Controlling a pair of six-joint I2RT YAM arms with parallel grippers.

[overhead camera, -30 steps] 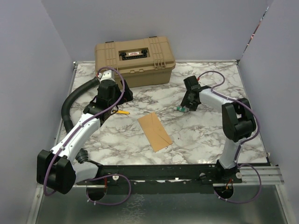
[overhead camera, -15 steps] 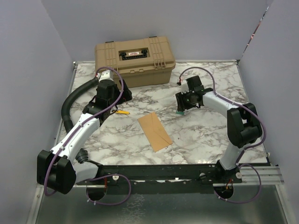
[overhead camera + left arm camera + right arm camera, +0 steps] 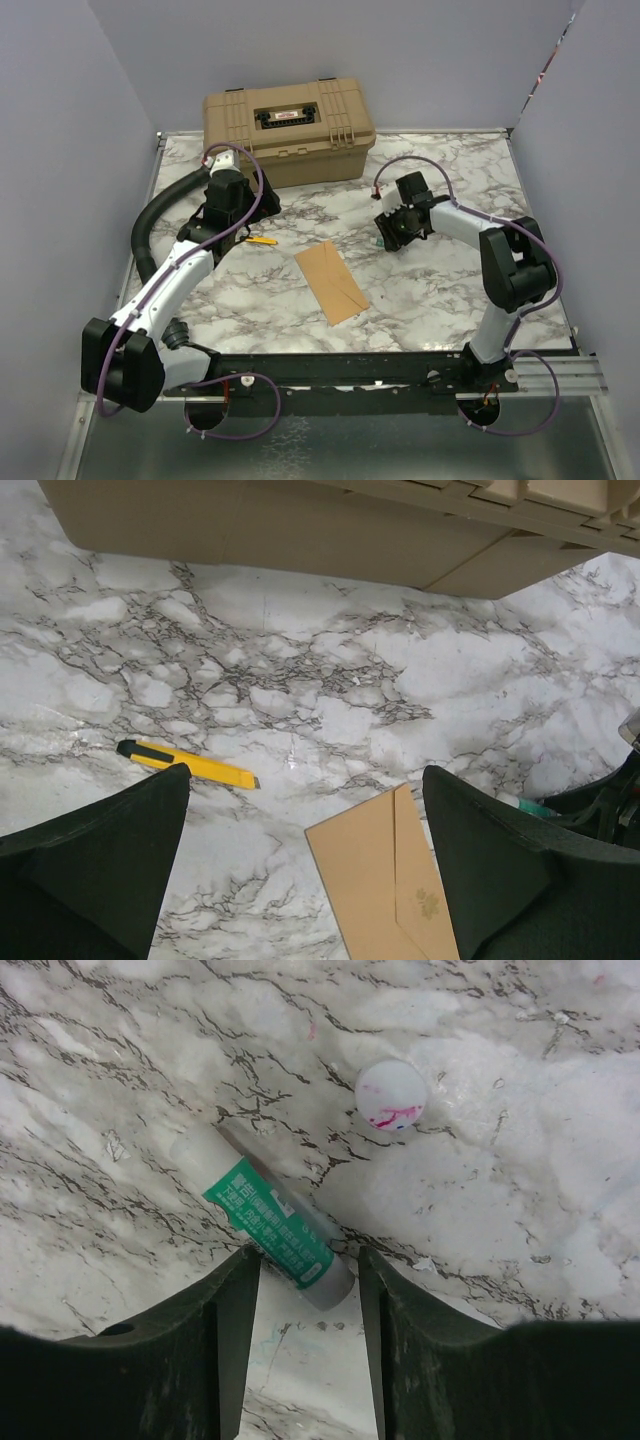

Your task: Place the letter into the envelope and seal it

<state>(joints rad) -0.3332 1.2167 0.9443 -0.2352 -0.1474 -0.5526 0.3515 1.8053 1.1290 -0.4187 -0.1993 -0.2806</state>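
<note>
Top external view first: the envelope (image 3: 331,280) lies flat in the middle of the marble table (image 3: 440,290), nearer than both grippers and touched by neither. From up here it's one tan slab with a diagonal seam. Whether the letter sits on it or in it, I can't tell. The left wrist view adds what the overhead misses, a long crease down the paper and a small printed mark.

The left gripper (image 3: 305,775) hovers over the marble, fingers wide apart with nothing between them. The envelope is to its right and nearer. A yellow utility knife (image 3: 187,763) lies left of the envelope, apart from it. At the far edge sits the big tan case (image 3: 290,125), lid down.

Out right, the overhead gives only the right gripper (image 3: 392,232) low at the table, hiding what's beneath. The right wrist view fills that in. The fingers are apart, astride one end of a green-labelled glue stick (image 3: 275,1225) lying on the marble, but actual contact is unclear. A round white cap (image 3: 391,1094), smeared pink, lies loose beside the stick.
</note>
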